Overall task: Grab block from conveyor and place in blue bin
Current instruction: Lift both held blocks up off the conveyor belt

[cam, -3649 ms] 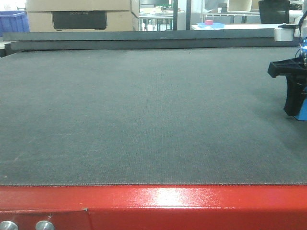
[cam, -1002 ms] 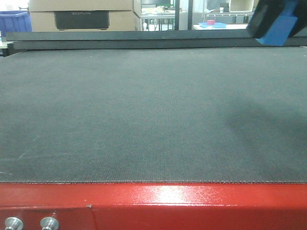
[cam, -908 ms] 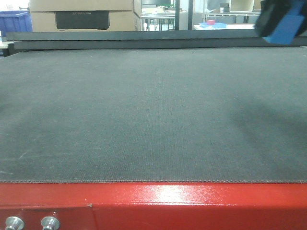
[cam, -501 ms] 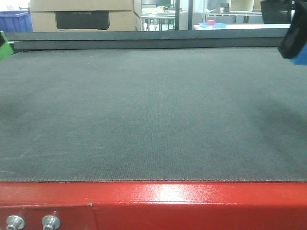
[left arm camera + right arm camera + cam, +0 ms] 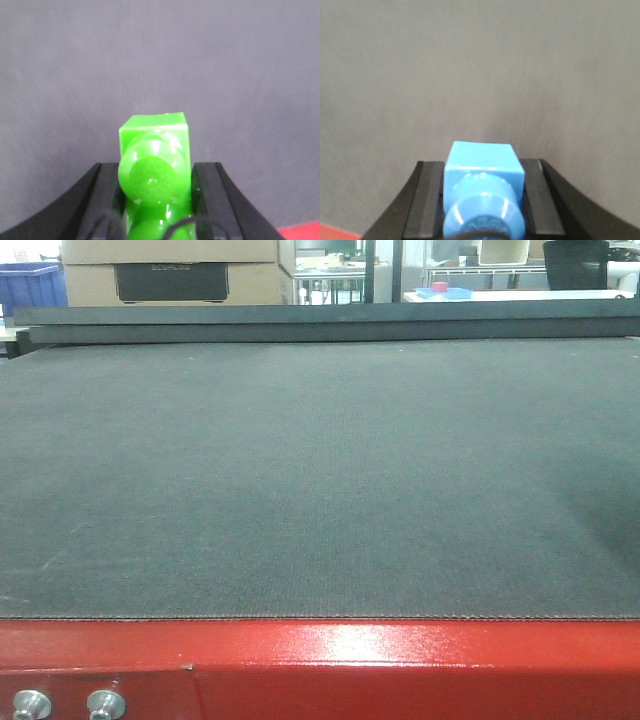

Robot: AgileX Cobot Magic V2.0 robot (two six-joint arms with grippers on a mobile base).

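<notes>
The block [image 5: 482, 159] is bright blue, with a rounded stud facing the right wrist camera. My right gripper [image 5: 483, 169] is shut on it, one black finger on each side, and holds it above the dark grey belt. My left gripper [image 5: 155, 171] is shut on a green block [image 5: 154, 142] of the same shape, also above the belt. The front view shows the conveyor [image 5: 320, 470] with its red frame [image 5: 330, 655] along the near edge, and neither gripper. A blue bin [image 5: 27, 283] stands beyond the belt at the far left.
Cardboard boxes [image 5: 165, 270] stand behind the belt's far edge. A small light blue tray [image 5: 442, 292] lies on a white table further back. Silver bolts [image 5: 105, 704] sit in the frame at the bottom left.
The right gripper with the blue block rose from the belt, drifted right along the top of the front view and left it. A green bit at the left edge half a second ago is gone.
</notes>
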